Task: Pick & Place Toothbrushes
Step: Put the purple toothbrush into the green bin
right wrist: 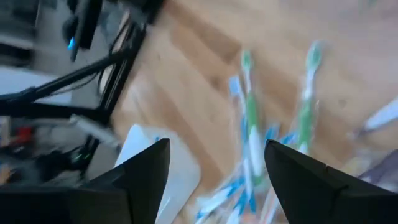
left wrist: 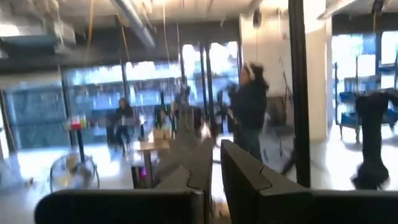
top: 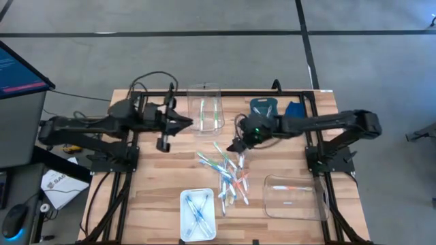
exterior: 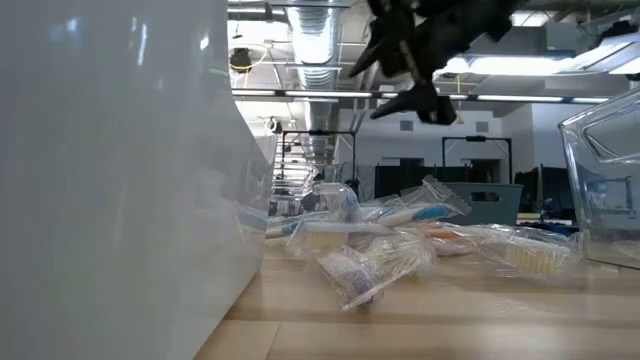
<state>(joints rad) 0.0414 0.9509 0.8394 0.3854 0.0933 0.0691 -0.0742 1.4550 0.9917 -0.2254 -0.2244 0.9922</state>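
A loose pile of toothbrushes (top: 228, 173) lies flat on the wooden table, some in clear wrappers (exterior: 400, 250). Green ones (top: 210, 112) rest in a clear bin (top: 206, 87) at the far side. Blue ones (top: 197, 209) lie in a white tray (top: 184, 221), and an orange and white one is in a clear bin (top: 293, 204) on the right. My right gripper (top: 238, 145) hangs open above the pile's far end, over green and blue brushes (right wrist: 249, 124), touching nothing. My left gripper (top: 185, 123) is shut and empty, held level beside the far bin.
A blue and dark object (top: 272, 107) sits at the table's far edge behind my right arm. The white tray's wall (exterior: 120, 180) fills the low view's left side, and the clear bin (exterior: 605, 180) stands on its right. People show in the room beyond (left wrist: 249, 106).
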